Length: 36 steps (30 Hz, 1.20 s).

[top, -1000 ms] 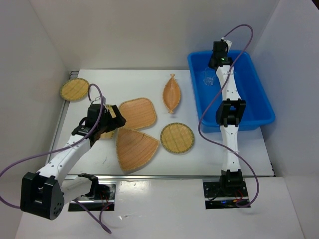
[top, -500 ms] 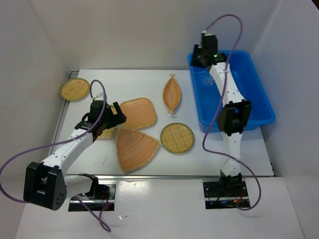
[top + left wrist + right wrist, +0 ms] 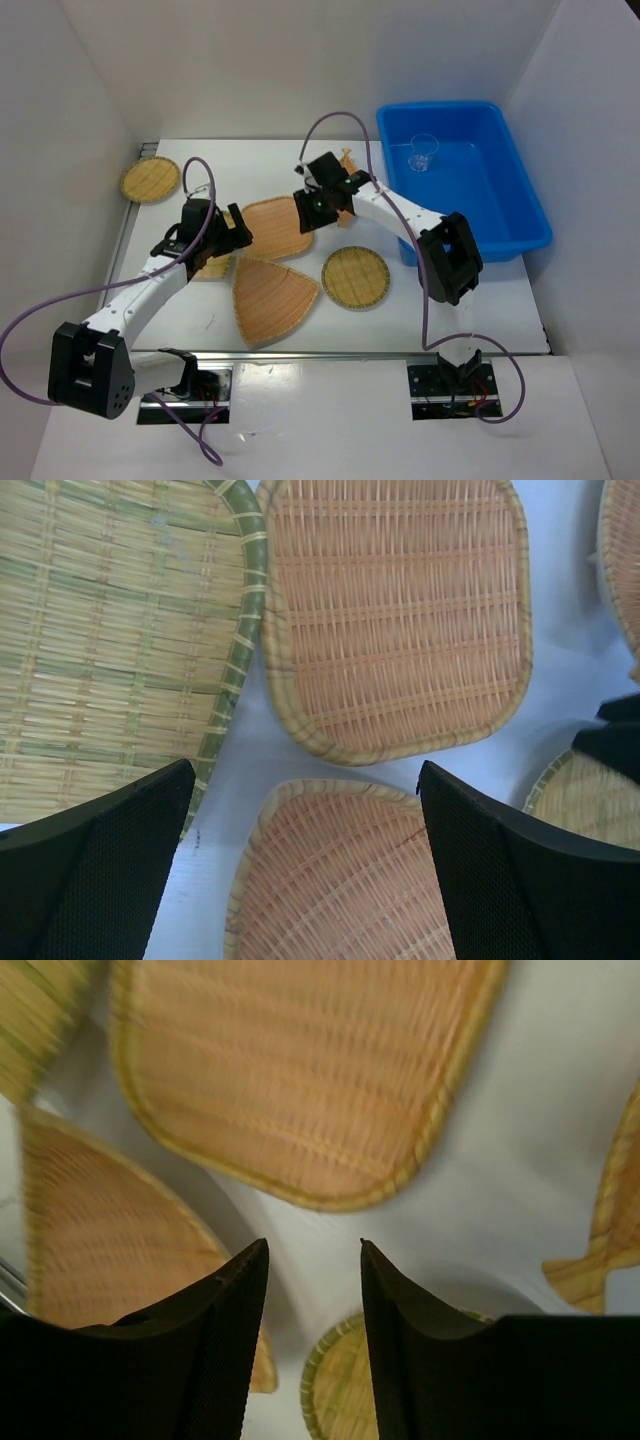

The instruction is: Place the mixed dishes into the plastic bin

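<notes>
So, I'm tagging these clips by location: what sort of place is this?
Likely a robot lab bench: bare white walls enclose a white table, with left arm and right arm bolted at its near edge.

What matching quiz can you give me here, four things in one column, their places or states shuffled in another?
1 clear plastic cup
2 fan-shaped tray
3 rounded-square tray
4 left gripper

A just beyond the fan-shaped tray
B open, holding nothing
C inside the blue bin
D nearest the left arm's base

Pairs: 1-C, 2-D, 3-A, 4-B
</notes>
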Each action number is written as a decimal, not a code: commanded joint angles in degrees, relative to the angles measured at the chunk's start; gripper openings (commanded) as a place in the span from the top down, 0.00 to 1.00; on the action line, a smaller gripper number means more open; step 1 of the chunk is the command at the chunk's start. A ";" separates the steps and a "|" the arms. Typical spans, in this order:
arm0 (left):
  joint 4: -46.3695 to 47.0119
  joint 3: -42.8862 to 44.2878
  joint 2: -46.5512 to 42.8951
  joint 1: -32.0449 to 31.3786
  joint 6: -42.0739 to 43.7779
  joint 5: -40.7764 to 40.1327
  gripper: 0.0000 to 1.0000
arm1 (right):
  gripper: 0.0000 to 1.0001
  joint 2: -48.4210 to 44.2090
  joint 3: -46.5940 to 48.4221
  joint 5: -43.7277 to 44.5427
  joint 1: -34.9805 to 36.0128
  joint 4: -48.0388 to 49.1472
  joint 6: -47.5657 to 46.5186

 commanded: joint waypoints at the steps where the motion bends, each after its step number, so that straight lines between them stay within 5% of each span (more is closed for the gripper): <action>1: -0.87 3.17 -0.94 0.30 2.96 -2.34 0.00 | 0.51 -5.36 -8.72 -3.69 0.38 0.26 -2.48; 8: 1.06 3.17 0.46 1.96 3.49 -1.12 0.00 | 0.51 -9.68 -19.92 -7.02 1.79 0.88 -3.98; 34: 1.77 3.17 2.66 1.97 4.02 -0.59 0.00 | 0.51 3.59 -9.29 -16.27 6.10 2.02 -6.08; 36: 1.25 2.56 2.14 1.97 4.02 -0.59 0.00 | 0.58 4.11 -9.29 -17.66 6.10 2.02 -6.09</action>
